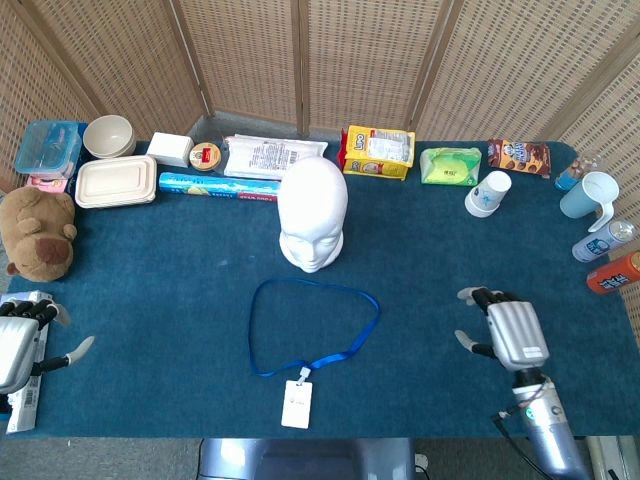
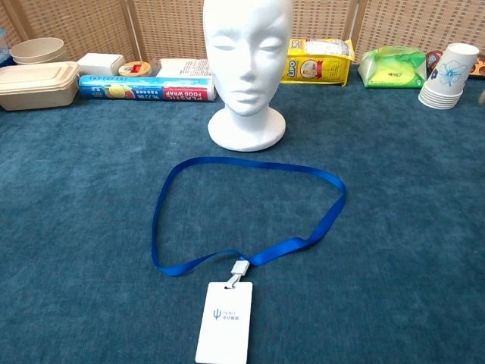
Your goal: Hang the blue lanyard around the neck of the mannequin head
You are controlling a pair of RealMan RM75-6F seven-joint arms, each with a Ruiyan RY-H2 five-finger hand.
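The white mannequin head [image 1: 313, 215] [image 2: 248, 64] stands upright mid-table, face toward me. In front of it the blue lanyard [image 1: 372, 318] [image 2: 327, 216] lies flat in an open loop, its white badge card [image 1: 296, 403] [image 2: 225, 322] nearest me. My right hand [image 1: 508, 330] hovers to the right of the loop, holding nothing, fingers apart and pointing left. My left hand [image 1: 20, 340] is at the table's near left edge, empty, thumb out to the side. Neither hand shows clearly in the chest view.
Along the far edge stand a food-wrap box [image 1: 216, 186], lidded containers [image 1: 115, 181], a bowl [image 1: 109, 135], a yellow packet [image 1: 377, 151] and a green packet [image 1: 450, 165]. Paper cups [image 1: 488, 193], a mug [image 1: 588, 195] and bottles [image 1: 602, 241] sit at right. A brown teddy bear [image 1: 36, 234] sits at left.
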